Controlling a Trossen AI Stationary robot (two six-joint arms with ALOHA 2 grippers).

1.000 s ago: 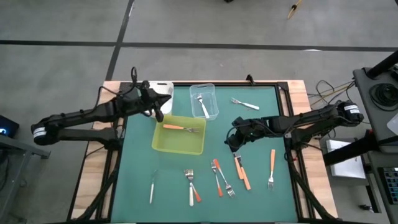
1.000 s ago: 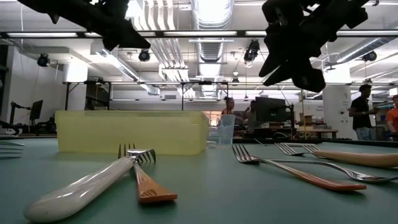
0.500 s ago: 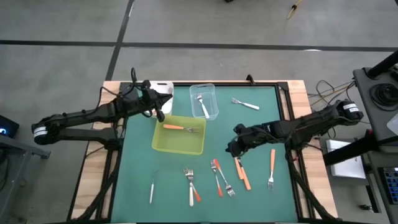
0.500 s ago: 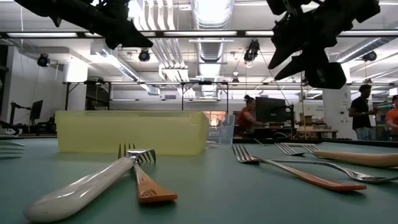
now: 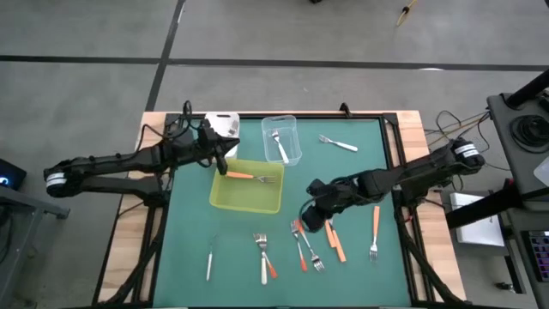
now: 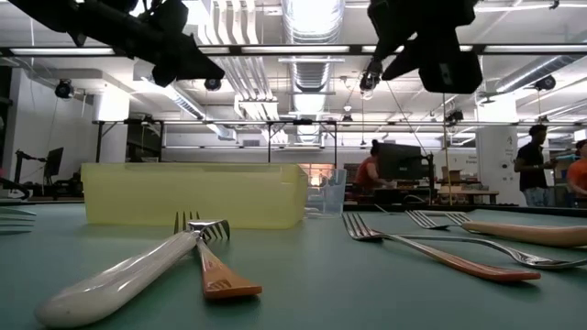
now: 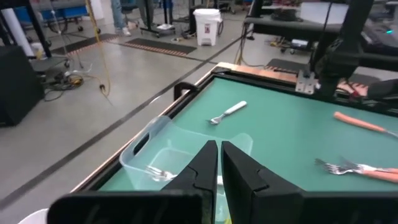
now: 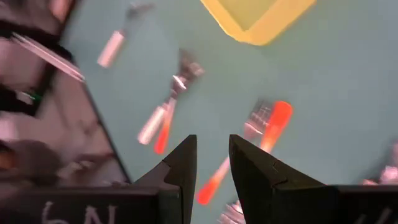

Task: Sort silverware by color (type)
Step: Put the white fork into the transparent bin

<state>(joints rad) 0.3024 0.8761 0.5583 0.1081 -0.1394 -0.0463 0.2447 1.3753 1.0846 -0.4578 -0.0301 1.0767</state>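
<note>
Lying loose on the smooth green mat [image 5: 360,176], thin metal-headed silverware: approx 8 pcs near the front edge, incl. orange-handled forks [image 5: 299,233] and a white-handled fork [image 5: 263,266], 1 white-handled by the far edge [image 5: 338,143], 1 orange in the translucent yellow tray [image 5: 247,196], 1 in the clear tub [image 5: 281,139]. Right gripper [image 5: 310,216] hovers above the mid front cluster, fingers part open w/ nothing between; left gripper [image 5: 220,161] sits at the tray's far-left corner, fingers closed & empty. Mat's strip left of the tray & right-of-tray centre lie bare.

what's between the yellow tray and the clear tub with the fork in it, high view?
Nothing. In the high view the yellow tray and the clear tub sit almost corner to corner, with only bare green mat in the narrow gap between them.
</note>
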